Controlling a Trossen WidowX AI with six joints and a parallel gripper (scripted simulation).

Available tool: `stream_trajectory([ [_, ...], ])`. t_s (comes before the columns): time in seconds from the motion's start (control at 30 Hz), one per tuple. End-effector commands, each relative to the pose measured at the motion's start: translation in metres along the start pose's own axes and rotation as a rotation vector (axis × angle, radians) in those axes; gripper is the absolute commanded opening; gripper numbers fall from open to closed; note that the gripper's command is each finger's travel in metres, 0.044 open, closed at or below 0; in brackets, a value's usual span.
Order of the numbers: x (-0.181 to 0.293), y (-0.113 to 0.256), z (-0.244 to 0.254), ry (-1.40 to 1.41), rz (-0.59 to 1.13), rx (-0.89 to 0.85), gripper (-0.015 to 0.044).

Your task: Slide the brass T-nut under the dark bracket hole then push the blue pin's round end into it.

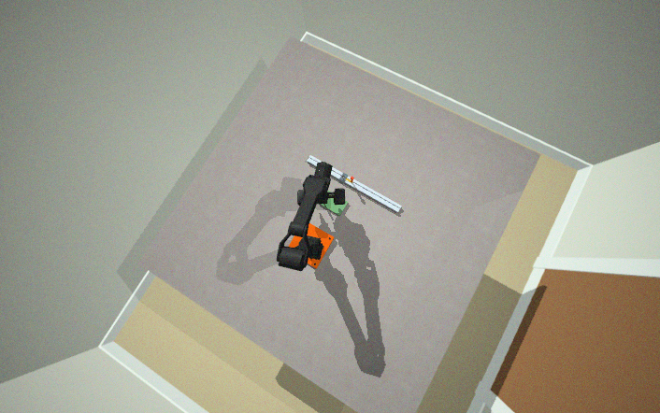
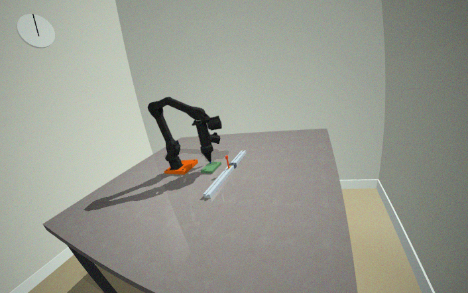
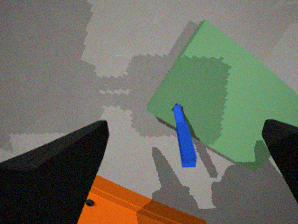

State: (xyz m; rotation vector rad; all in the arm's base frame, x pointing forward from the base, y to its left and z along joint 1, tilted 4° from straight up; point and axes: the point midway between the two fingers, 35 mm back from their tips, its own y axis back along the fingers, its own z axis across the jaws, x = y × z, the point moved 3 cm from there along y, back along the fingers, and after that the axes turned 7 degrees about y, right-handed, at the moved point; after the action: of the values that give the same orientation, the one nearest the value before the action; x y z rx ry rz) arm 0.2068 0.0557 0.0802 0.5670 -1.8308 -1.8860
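My gripper [image 2: 209,162] [image 3: 185,127] stands with fingers apart, gripping nothing, above the green tray [image 1: 336,206] [image 2: 211,168] [image 3: 250,95]. The blue pin [image 3: 185,142] stands in the tray, between my fingertips in the wrist view. Current step, as I judge: pin pickup. Next: centre, lower, close.

The rail [image 1: 375,195] [image 2: 221,179] looks like pale metal; the tray [image 1: 336,206] [image 2: 211,168] [image 3: 250,100] resembles matt green plastic.

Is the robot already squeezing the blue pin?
No, the tool is open, and the blue pin stands between its black fingertips with a gap on both sides.
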Motion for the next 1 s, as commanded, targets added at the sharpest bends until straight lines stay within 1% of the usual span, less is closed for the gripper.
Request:
stream_trajectory([
  [0.0, 0.003, -0.010, 0.001, 0.000, 0.010, -0.008, 0.0440],
  [0.27, 0.004, -0.020, 0.002, 0.000, 0.011, -0.008, 0.0440],
  [0.8, 0.004, -0.020, 0.002, 0.000, 0.011, -0.008, 0.0020],
  [0.83, 0.004, -0.020, 0.002, 0.000, 0.011, -0.008, 0.0013],
  [0.97, 0.004, -0.020, 0.002, 0.000, 0.011, -0.008, -0.0092],
])
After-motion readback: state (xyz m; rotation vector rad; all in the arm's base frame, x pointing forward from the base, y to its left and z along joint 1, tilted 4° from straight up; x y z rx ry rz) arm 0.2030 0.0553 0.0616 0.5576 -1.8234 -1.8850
